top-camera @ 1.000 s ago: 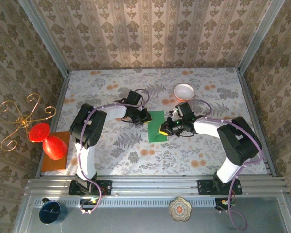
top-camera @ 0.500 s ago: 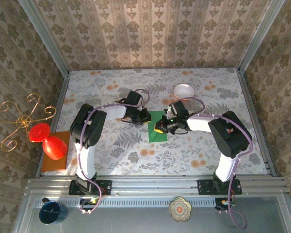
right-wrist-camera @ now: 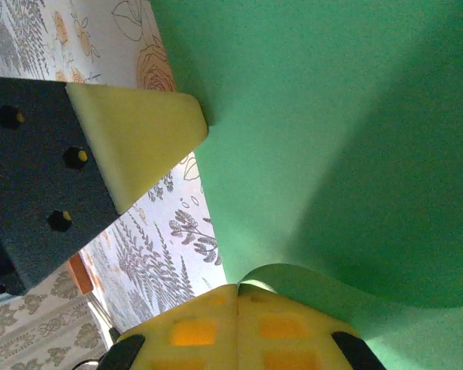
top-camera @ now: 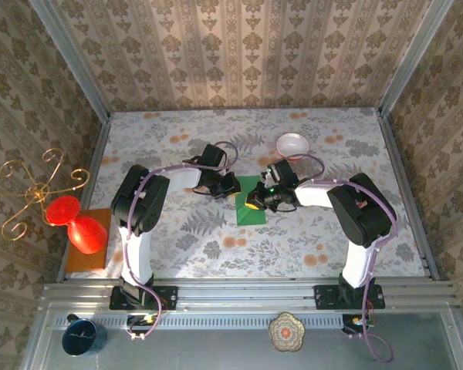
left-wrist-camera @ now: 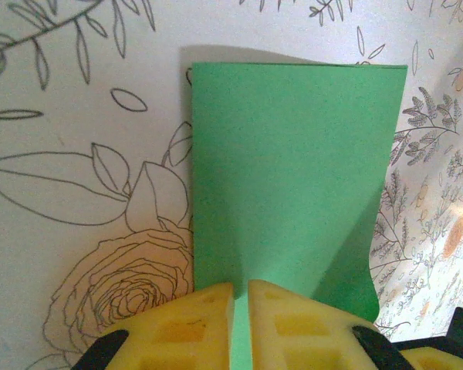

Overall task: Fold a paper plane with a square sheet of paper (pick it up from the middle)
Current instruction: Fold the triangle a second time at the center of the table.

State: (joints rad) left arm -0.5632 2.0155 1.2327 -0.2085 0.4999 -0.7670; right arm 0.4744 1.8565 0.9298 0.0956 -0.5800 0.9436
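Observation:
The square sheet of paper (top-camera: pixel 245 211) is bright green and lies mid-table between both arms. My left gripper (top-camera: pixel 234 186) sits at its left edge. In the left wrist view the sheet (left-wrist-camera: pixel 293 169) stretches away from that gripper (left-wrist-camera: pixel 241 288). The jaws stand a sliver apart with green in the slit. My right gripper (top-camera: pixel 255 203) is over the sheet, shut (right-wrist-camera: pixel 238 290) on a lifted edge that curls up to its tips. The sheet (right-wrist-camera: pixel 332 116) bows beneath it. A left finger (right-wrist-camera: pixel 139 139) touches the sheet's edge.
A white bowl with a red rim (top-camera: pixel 292 143) stands just behind the right gripper. An orange board (top-camera: pixel 85 254) with a red goblet (top-camera: pixel 83 227) and a gold wire stand (top-camera: pixel 31 191) sit at the left edge. Papered walls enclose the table.
The right arm has swung in toward the left, and its gripper has moved a little left over the sheet with the lifted edge. The left arm has stayed put.

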